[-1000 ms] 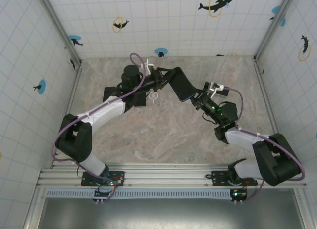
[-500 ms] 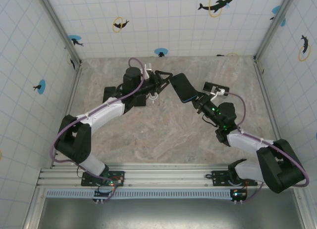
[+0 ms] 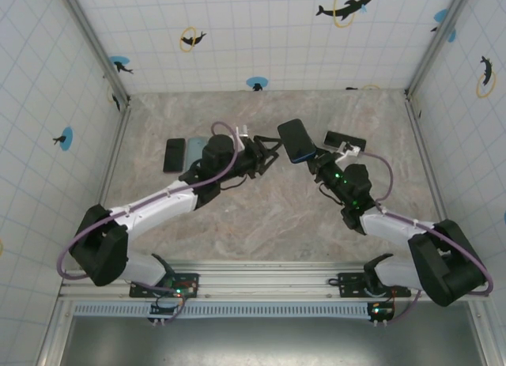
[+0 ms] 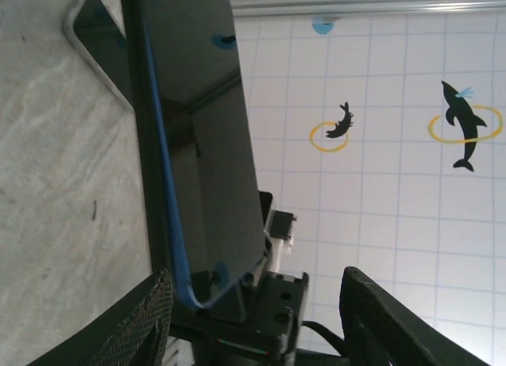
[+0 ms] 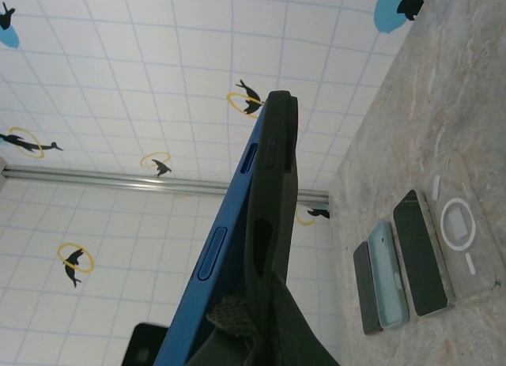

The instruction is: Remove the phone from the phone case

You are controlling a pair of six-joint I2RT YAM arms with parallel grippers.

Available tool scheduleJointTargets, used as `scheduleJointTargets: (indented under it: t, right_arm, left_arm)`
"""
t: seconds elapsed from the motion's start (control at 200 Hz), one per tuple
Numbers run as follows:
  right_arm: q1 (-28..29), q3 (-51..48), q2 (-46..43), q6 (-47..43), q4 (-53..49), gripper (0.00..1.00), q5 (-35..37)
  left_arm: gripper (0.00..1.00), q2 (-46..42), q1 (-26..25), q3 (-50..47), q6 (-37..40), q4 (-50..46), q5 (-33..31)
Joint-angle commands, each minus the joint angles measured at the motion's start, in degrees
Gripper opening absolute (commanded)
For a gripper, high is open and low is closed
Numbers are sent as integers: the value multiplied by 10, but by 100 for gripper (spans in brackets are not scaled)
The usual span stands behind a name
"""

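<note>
The phone [image 3: 296,138], dark-screened with a blue edge [image 5: 229,239], is held up off the table, tilted, in its dark phone case [image 5: 277,168]. In the right wrist view the case stands slightly away from the blue edge near the fingers. My right gripper [image 3: 311,157] is shut on the case's lower end, one finger between phone and case and one on the case's outer side [image 5: 253,307]. My left gripper [image 3: 269,154] is open just left of the phone and apart from it. In the left wrist view the phone [image 4: 202,145] rises beyond the spread left gripper [image 4: 257,279].
On the floor at the back left lie a black phone [image 3: 174,154] and a light blue one [image 3: 192,147]. The right wrist view also shows another dark phone [image 5: 419,255] and a clear case with a ring [image 5: 458,224] beside them. Tiled walls enclose the marble table [image 3: 261,216].
My left gripper has let go of the phone's top, opened wider and drawn back to the near left. The right gripper stays shut and has swung the phone more upright.
</note>
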Motion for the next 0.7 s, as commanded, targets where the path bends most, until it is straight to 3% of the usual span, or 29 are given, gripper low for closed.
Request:
scheduleJointTargets:
  t: [0.0,0.105,0.696]
  right_arm:
    - [14,11,4,-9,44,6,50]
    - [25,13,6,-11,46,6,68]
    - [35,12,8,-41,48,6,117]
  left_arm:
    - [57,-3,-28,-8,-76,64,-73]
    - [56,14,-47,-20,-124,120,-92]
    - [49,22,-95,-32,-188,73,-142]
